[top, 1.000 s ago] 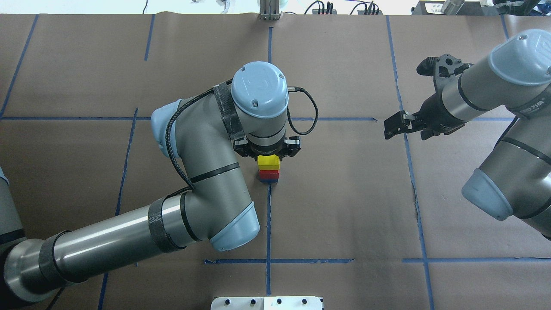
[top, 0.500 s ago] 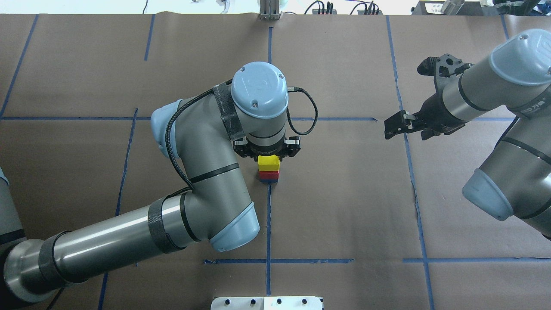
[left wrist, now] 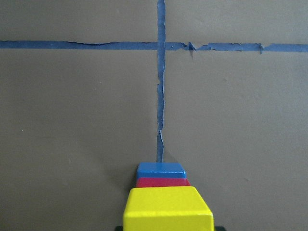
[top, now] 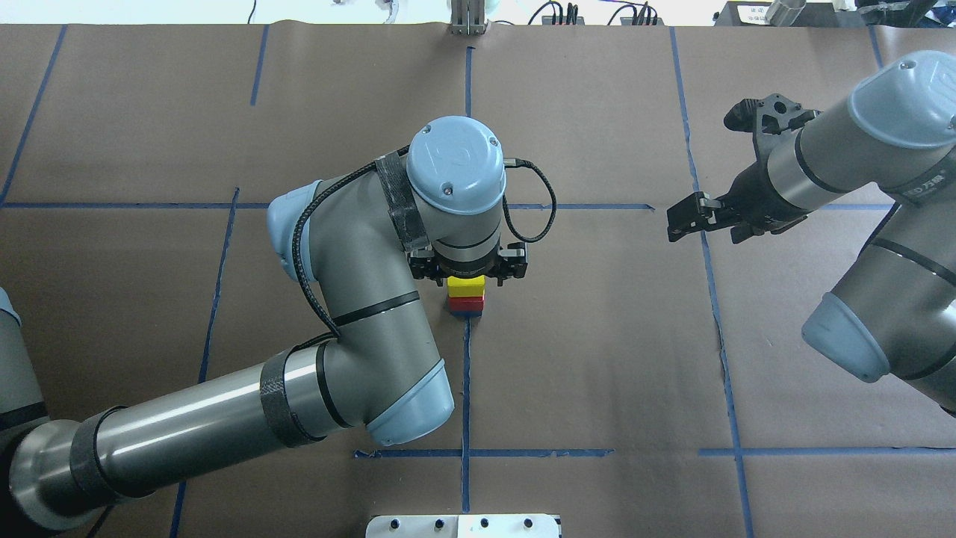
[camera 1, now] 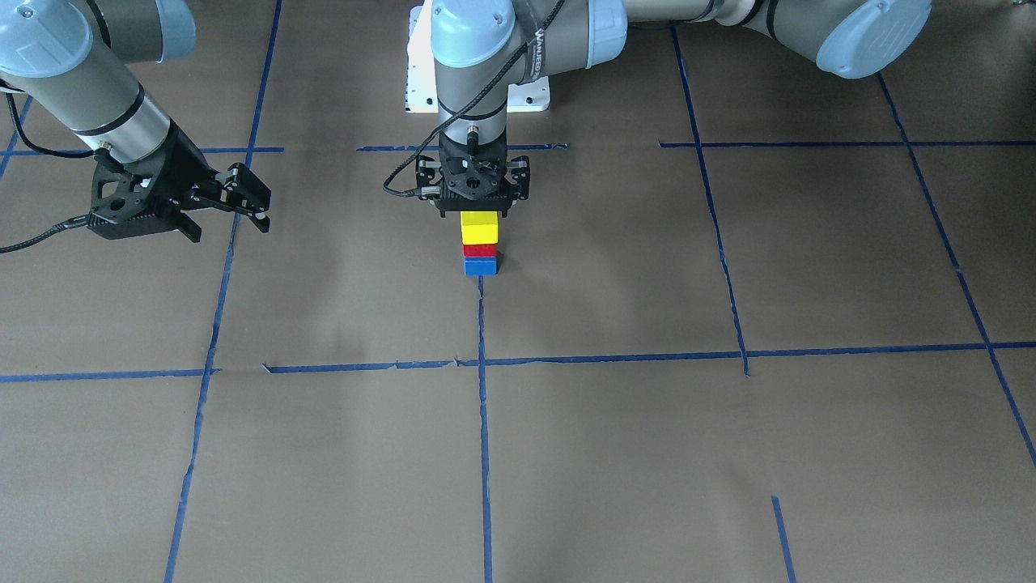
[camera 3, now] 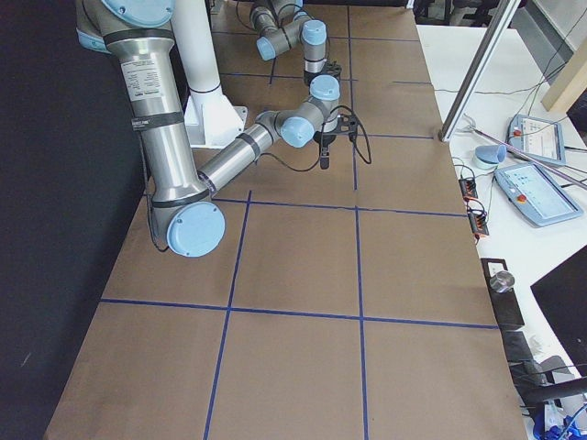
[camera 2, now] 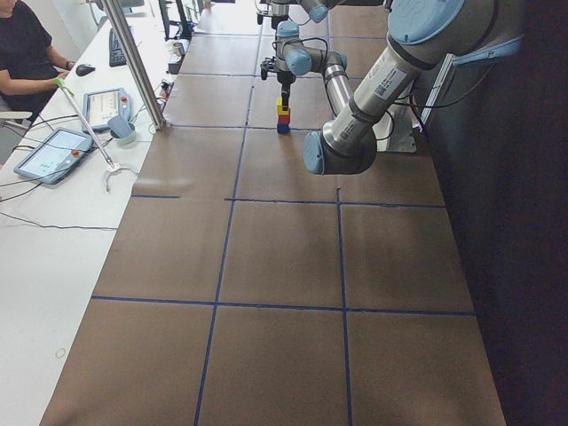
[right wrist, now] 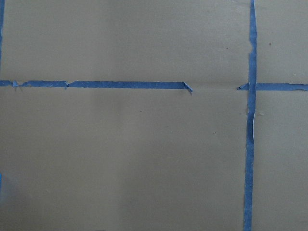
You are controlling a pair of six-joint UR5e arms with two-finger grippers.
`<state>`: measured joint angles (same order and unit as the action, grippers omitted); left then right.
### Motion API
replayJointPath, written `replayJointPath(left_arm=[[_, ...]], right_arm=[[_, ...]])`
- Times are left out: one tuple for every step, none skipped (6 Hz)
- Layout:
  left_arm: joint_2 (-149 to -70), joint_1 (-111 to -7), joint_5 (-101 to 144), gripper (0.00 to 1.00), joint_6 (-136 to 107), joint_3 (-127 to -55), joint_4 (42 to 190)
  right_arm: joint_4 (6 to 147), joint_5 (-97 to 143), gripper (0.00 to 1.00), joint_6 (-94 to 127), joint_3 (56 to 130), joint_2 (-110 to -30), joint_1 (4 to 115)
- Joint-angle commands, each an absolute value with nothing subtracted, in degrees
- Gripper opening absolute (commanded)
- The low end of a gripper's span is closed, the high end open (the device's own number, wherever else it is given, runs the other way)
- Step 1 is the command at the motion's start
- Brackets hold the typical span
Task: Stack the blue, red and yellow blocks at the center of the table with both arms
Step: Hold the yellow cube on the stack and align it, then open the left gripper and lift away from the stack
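Observation:
A stack stands at the table's centre on a blue tape line: the yellow block [camera 1: 479, 229] on the red block [camera 1: 480, 250] on the blue block [camera 1: 480, 266]. The overhead view shows the yellow [top: 466, 284], the red [top: 466, 302] and a sliver of the blue [top: 466, 313]. My left gripper [camera 1: 477, 212] points straight down right over the yellow block, jaws wider than the block, so it looks open. The left wrist view shows the yellow block [left wrist: 168, 207] close below. My right gripper [top: 674, 220] is open and empty, far to the right of the stack.
The brown paper table cover carries a grid of blue tape lines [top: 465, 388]. My white base plate [top: 463, 525] sits at the near edge. A side table with tablets [camera 2: 53, 151] and a seated person [camera 2: 22, 44] lie beyond the far edge.
My left wrist has shifted slightly, and in the overhead view it now hides more of the yellow block. The stack and the right arm have not moved.

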<state>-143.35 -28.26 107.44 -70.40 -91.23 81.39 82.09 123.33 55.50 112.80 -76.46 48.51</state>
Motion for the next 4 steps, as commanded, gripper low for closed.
replayJointPath(left_arm=[[-142.8,-30.2,107.5,1.00,-69.8,-95.2,81.0],[-139.2,-32.0,107.8,1.00,-67.1,-100.1,80.5],[-130.3,-35.3,108.0,1.00,-61.1,-110.5,80.0],[-120.6,-39.0,109.7,1.00,-53.3,-119.2,80.1]], right_arm=[[82.1,123.5,1.00,55.4,112.8,-76.4,48.6],[82.1,123.8,1.00,55.2,112.9,-76.4,49.7],[82.3,126.4,1.00,51.3,113.2,-78.0,52.9],[82.6,130.7,1.00,44.1,113.2,-81.0,58.2]])
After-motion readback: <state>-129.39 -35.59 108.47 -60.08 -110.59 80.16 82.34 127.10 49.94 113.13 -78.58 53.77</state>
